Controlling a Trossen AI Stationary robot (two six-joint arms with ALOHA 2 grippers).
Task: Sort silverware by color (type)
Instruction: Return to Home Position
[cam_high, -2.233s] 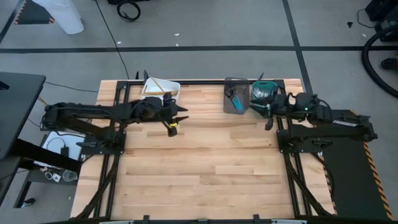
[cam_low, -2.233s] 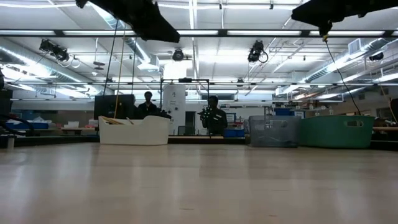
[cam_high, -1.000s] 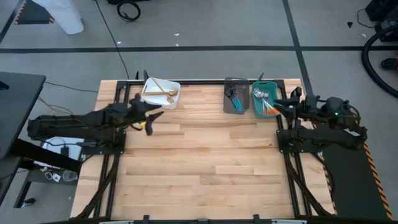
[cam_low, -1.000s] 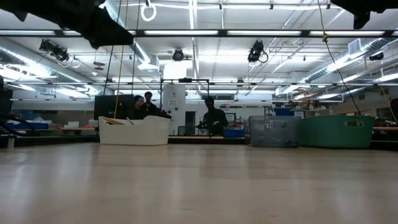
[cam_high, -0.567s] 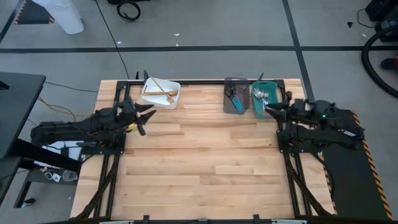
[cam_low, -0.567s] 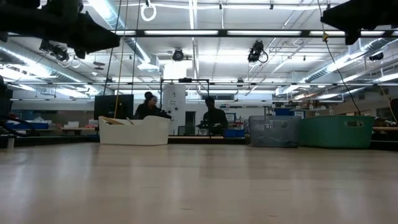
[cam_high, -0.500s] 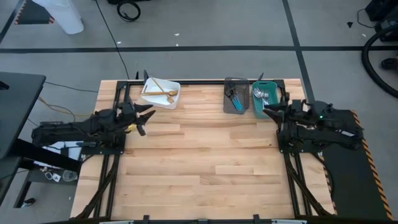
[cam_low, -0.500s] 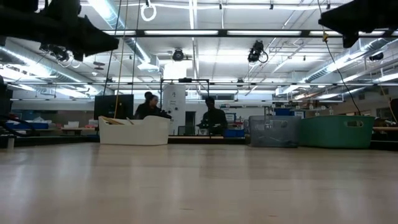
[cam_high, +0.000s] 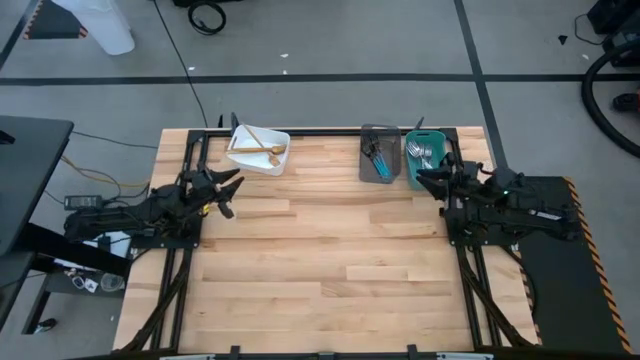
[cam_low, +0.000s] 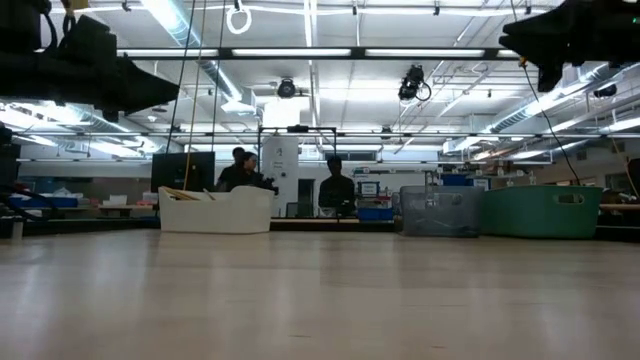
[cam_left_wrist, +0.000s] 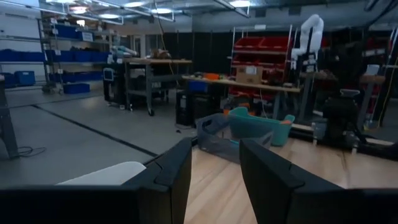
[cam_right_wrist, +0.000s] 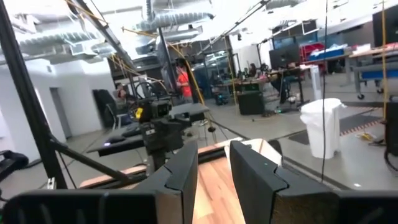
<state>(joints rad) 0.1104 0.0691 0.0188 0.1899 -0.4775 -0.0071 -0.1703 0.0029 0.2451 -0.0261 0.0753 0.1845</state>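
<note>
From above, my left gripper (cam_high: 232, 193) hangs over the left edge of the worktop (cam_high: 330, 260), near the white bin (cam_high: 240, 163). Its fingers are spread and hold nothing. My right gripper (cam_high: 428, 184) sits at the right edge, partly over the near end of the teal bin (cam_high: 409, 168), and is just as empty. The gold utensils (cam_high: 262, 148) lie in the white bin and the blue-handled forks (cam_high: 377, 157) in the grey bin (cam_high: 366, 170). The orange-handled forks (cam_high: 421, 152) are in the teal bin, only their metal tines showing past my arm. Grey and teal bins stand side by side, and the white one is well apart from them.

At worktop height, the three bins line the far edge, white on the left, then grey, then teal. My arms are dark shapes in the top corners. Three people (cam_low: 335, 192) stand in the room behind.

Through my left wrist camera, my fingers (cam_left_wrist: 177, 174) stand apart with bare wood between them. Beyond them are the grey and teal bins, with a bit of orange at the teal rim.

Through my right wrist camera, my fingers (cam_right_wrist: 252, 171) are parted around nothing, and my left arm (cam_right_wrist: 158, 130) shows farther off across the worktop.
</note>
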